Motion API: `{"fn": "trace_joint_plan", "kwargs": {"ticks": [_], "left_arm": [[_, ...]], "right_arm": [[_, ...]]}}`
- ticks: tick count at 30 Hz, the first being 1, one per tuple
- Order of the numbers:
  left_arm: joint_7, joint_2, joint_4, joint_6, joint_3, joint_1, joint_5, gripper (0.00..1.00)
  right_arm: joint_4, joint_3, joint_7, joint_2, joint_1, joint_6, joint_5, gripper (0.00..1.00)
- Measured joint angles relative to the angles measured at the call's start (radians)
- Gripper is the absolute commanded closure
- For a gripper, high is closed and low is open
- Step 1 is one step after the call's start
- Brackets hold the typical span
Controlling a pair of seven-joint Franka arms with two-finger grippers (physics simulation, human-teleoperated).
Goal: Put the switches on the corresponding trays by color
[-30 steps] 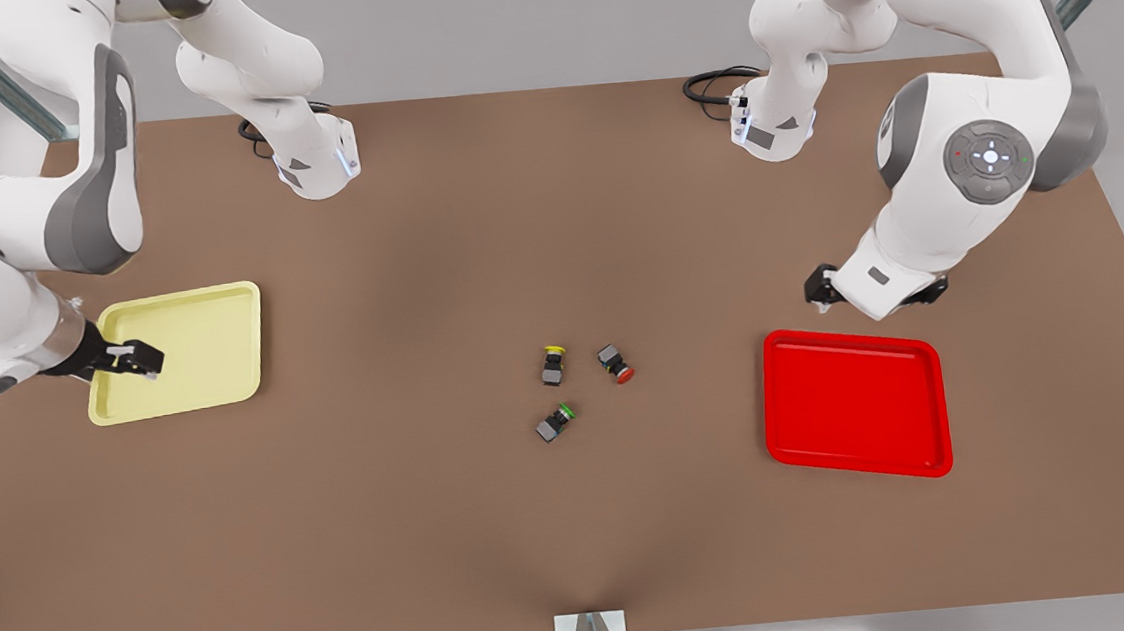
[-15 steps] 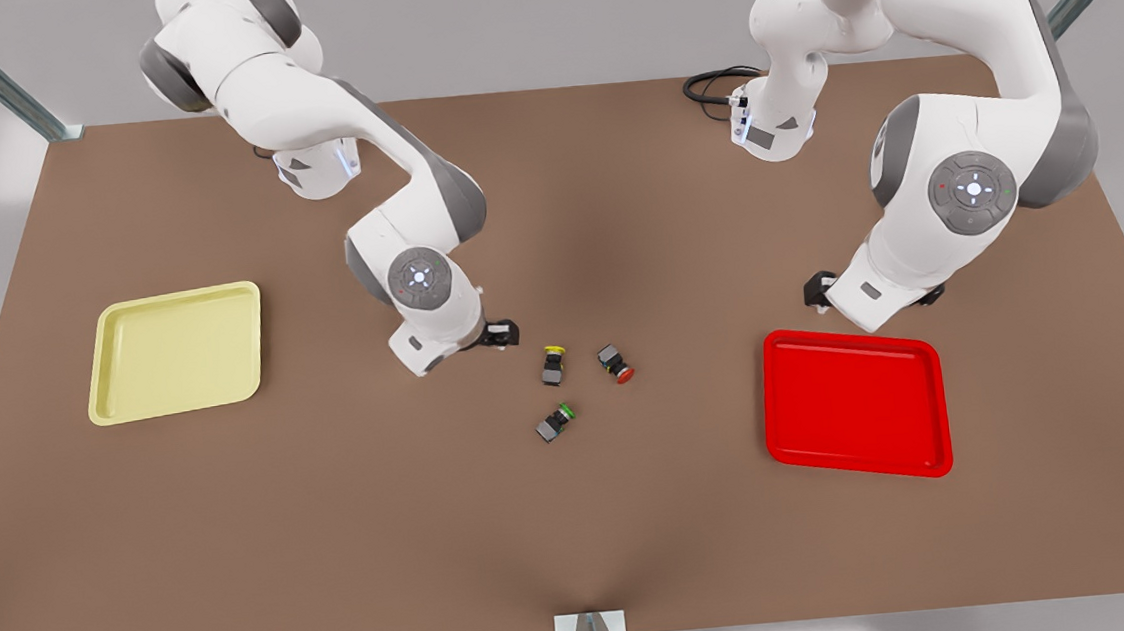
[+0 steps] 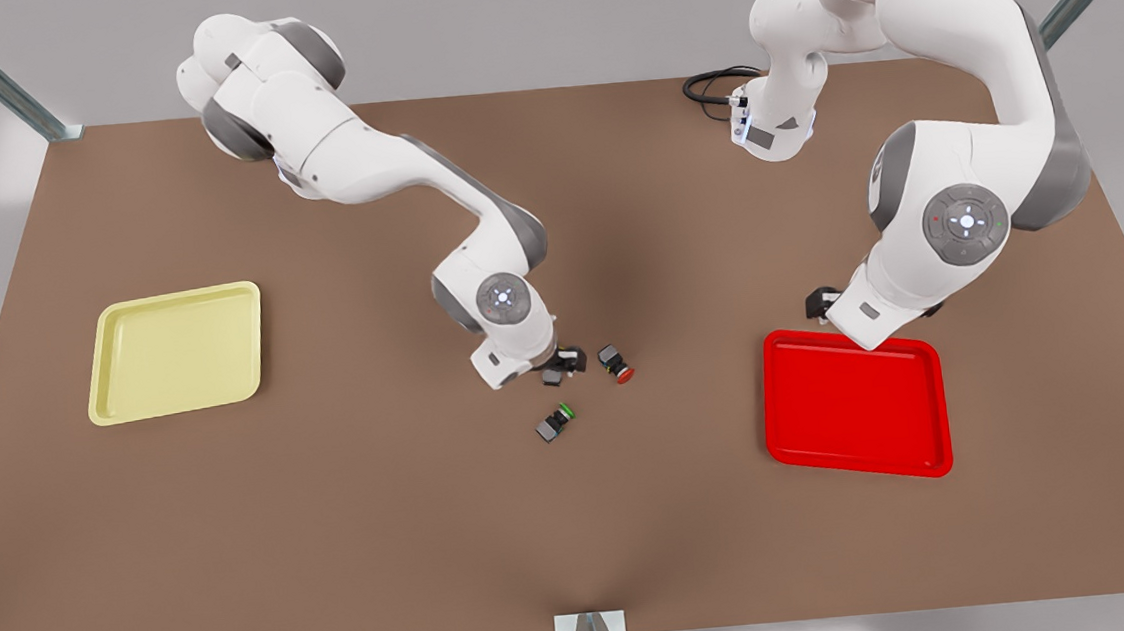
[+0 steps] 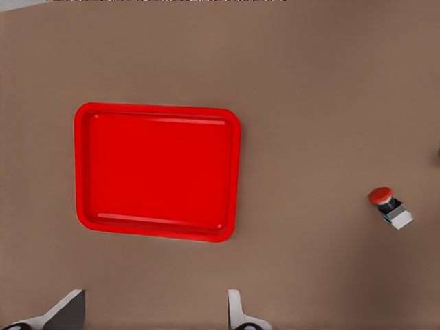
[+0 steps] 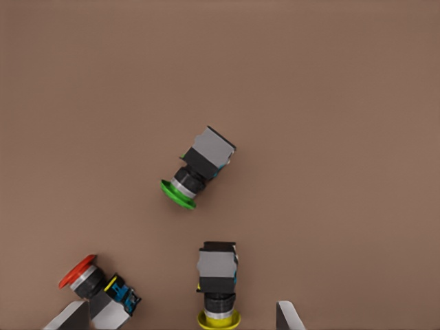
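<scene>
Brown tabletop fills the scene, with a grey wall behind it and two white arms reaching in from the far edge. At the front view's left lies the pale yellow tray, with nothing in it and well apart from everything else.

Toward the middle, the arm on the front view's left bends down over the cluster of switches. By its wrist camera, which looks straight down on all three switches, this is the right arm. Its right claw hangs directly over the yellow switch. The fingers are spread wide, one on each side of that switch, and grip nothing. In the front view the claw covers most of this switch.

Just beside it, toward the front view's right, the red switch lies on its side on the tabletop. The green switch lies a little nearer the camera, also on its side.

Farther to the front view's right, the red tray sits empty. The left claw waits at that tray's far edge. Its fingers are parted and empty, and the left wrist view takes in the red tray and the red switch off to one side.
</scene>
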Motion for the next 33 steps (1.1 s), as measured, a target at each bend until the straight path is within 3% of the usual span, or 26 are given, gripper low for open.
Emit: {"fn": "trace_joint_plan", "kwargs": {"ticks": [8, 19, 21, 22, 33], "left_arm": [[-0.001, 0.019, 0.000, 0.000, 0.001, 0.006, 0.002, 0.00], [0.000, 0.025, 0.000, 0.000, 0.005, 0.009, 0.002, 0.00], [0.000, 0.026, 0.000, 0.000, 0.005, 0.009, 0.002, 0.00], [0.000, 0.025, 0.000, -0.001, 0.005, 0.009, 0.002, 0.00], [-0.007, 0.026, 0.000, -0.003, 0.005, 0.009, 0.002, 0.00]], "right_arm": [[-0.115, 0.006, 0.119, 0.067, 0.031, 0.114, -0.126, 0.00], [-0.113, 0.009, 0.186, 0.141, 0.029, 0.216, -0.264, 0.00], [-0.112, 0.008, 0.186, 0.149, 0.029, 0.223, -0.264, 0.14], [-0.111, 0.008, 0.185, 0.149, 0.029, 0.223, -0.263, 0.27], [-0.102, 0.030, 0.218, 0.144, 0.022, 0.220, -0.258, 0.31]]}}
